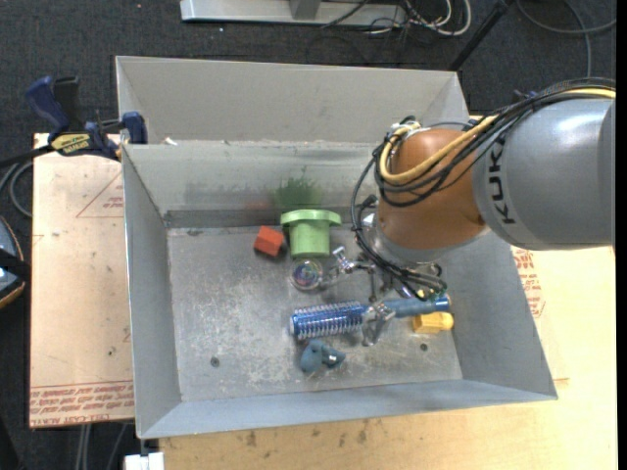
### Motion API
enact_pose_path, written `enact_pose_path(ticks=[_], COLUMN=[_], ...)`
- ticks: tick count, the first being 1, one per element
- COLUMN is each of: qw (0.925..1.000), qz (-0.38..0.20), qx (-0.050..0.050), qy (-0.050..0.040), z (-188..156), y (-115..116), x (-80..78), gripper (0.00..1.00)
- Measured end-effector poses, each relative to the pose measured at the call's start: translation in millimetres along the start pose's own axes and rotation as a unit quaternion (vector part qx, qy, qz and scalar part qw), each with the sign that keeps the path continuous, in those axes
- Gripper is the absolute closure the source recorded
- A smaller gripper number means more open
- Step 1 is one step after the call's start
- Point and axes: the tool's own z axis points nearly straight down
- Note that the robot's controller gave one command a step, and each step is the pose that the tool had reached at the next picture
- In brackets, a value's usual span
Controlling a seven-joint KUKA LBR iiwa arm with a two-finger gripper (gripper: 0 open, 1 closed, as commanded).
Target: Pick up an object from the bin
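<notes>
1. One grey bin (pixel 147 292) held everything. Six loose things lay on its floor, one of each kind, all in the middle and right part. The left part of the floor was bare metal.
2. One arm (pixel 549 174) reached in from the right. Its orange cover (pixel 431 189), with cables looped over it, hung above the right half of the bin.
3. One gripper (pixel 374 306) sat low under the cover, right of the floor's centre. It was over the spot where the brush's head met its handle. Whether it stood wide, narrow or closed on anything could not be told.
4. One blue brush (pixel 328 320) was the longest loose thing. It lay flat and roughly crosswise, bristled head to the left, handle running right beneath the gripper. It lay toward the front of the floor.
5. One green cup (pixel 310 233) lay near the back wall, its wider rim toward that wall. What it held, if anything, could not be seen.
6. One red block (pixel 268 243) sat just left of the cup, close to touching it.
7. One yellow piece (pixel 433 322) lay at the right end of the brush's handle, just beside it.
8. One clear round thing (pixel 307 277) lay between the cup and the brush's head, apart from both.
9. One small blue-grey lump (pixel 318 358) lay nearest the front wall, just below the brush's head.
</notes>
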Motion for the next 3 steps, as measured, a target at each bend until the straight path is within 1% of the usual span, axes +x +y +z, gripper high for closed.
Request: enact_pose_path(ticks=[1,2,3], qw=[0.9990,0.9991,0.9991], qz=[-0.045,-0.043,-0.042], qx=[0.001,0.000,0.002], qy=[-0.0015,0.0003,-0.0034], z=[24.5,22.0,19.0], y=[4.9,3.9,3.1], x=[-3.6,-5.0,-7.6], gripper=[0.00,0.00,1.00])
